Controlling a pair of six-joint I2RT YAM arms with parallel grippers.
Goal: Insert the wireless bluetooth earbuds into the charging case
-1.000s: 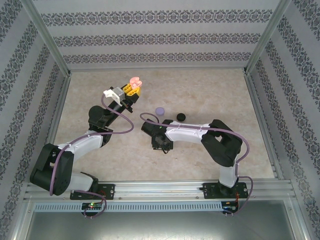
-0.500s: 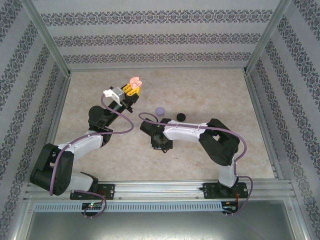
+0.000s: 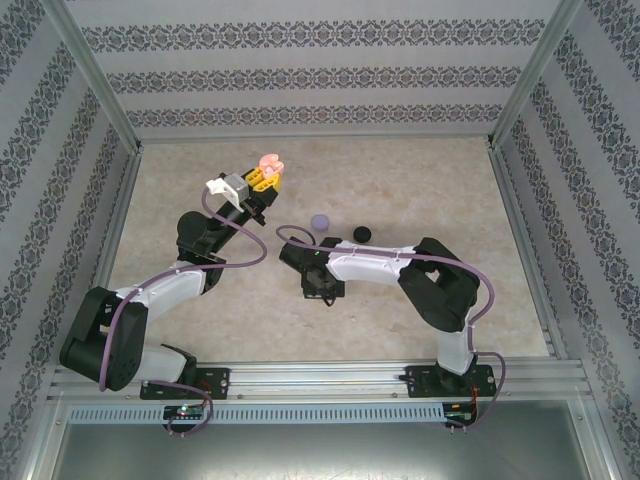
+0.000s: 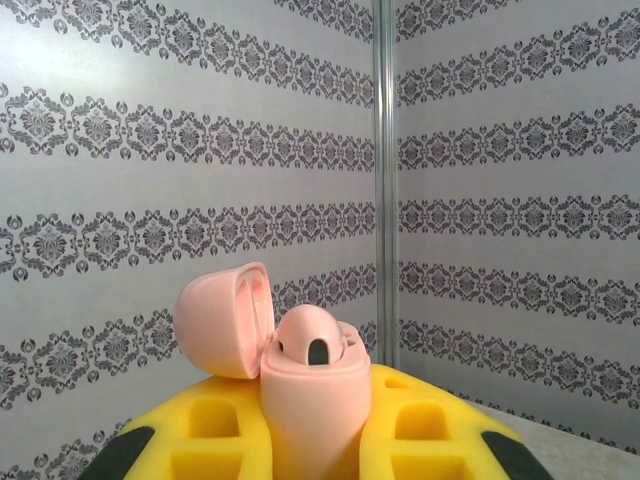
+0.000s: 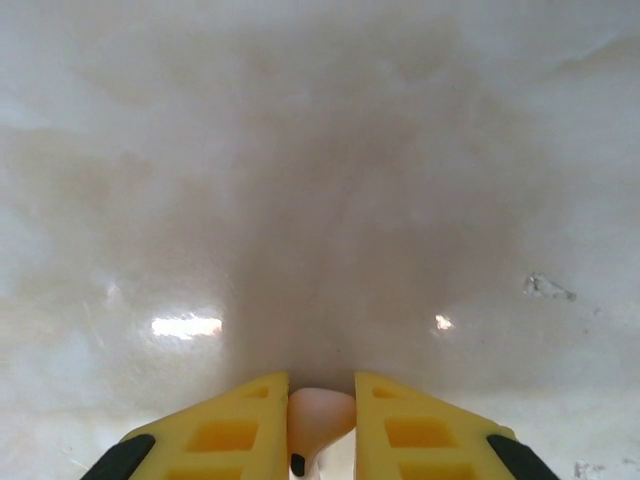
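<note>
Top external and wrist views: case held aloft, one earbud pinched low at the table

Top external view shows the left gripper [image 3: 266,178] raised over the far left part of the beige table [image 3: 430,190], clamped on the open pink charging case [image 3: 268,161]. Shows the right gripper [image 3: 322,290] near the middle of the table, pointing down, well apart from the left one. Finds a light purple round case [image 3: 320,221] and a black round case [image 3: 362,233] lying on the table beyond the right wrist, near each other and not touching.

Left wrist view catches the pink charging case [image 4: 312,405] upright between the two yellow fingers [image 4: 215,432], pressed from both sides with the jaws closed onto it. Shows the lid [image 4: 225,320] hinged open to the left and tilted back. Shows a docked earbud [image 4: 312,345] seated in the well at the top, its dark slot facing the camera, with patterned wall [image 4: 150,150] behind.

Right wrist view looks straight down at the blurred table surface [image 5: 320,180]. Shows the jaws drawn narrow, with a pinkish-tan earbud [image 5: 320,412] filling the gap between the yellow fingers [image 5: 230,432] and touching both inner faces, a small dark spot at its lower end. Cannot tell whether it rests on the table or hangs just clear of it.
</note>
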